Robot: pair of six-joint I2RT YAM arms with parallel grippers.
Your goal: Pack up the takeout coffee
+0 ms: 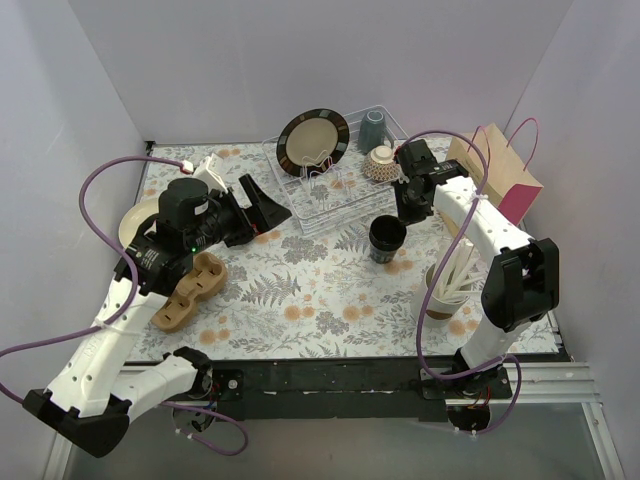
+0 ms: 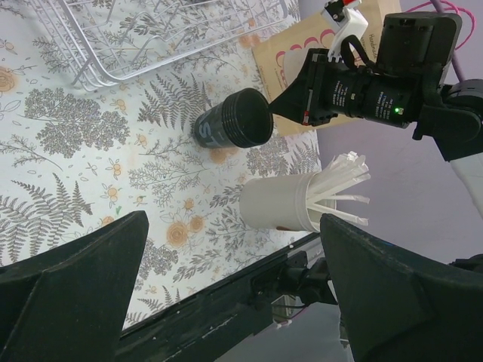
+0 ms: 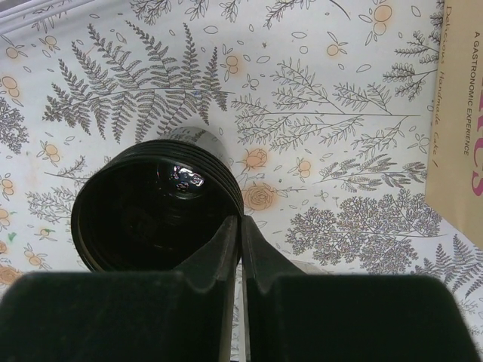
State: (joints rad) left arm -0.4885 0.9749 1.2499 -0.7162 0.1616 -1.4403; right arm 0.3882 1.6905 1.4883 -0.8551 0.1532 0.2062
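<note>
Takeout coffee cup (image 1: 387, 238), lidless, stands upright toward the right edge of the bench (image 1: 300, 290). Right tool (image 3: 240, 230) pinches its rim wall, jaws nearly together; left tool (image 1: 265, 205) gapes wide, empty. Grasping step; next likely needs a lift toward the cup carrier (image 1: 190, 290).

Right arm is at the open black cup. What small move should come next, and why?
Probably a short, straight lift. The right gripper looks pinched on the rim wall of the black cup, one finger inside and one outside, and the cup stands upright with no lid. Raising it slightly would test the grip before it is carried anywhere.
</note>
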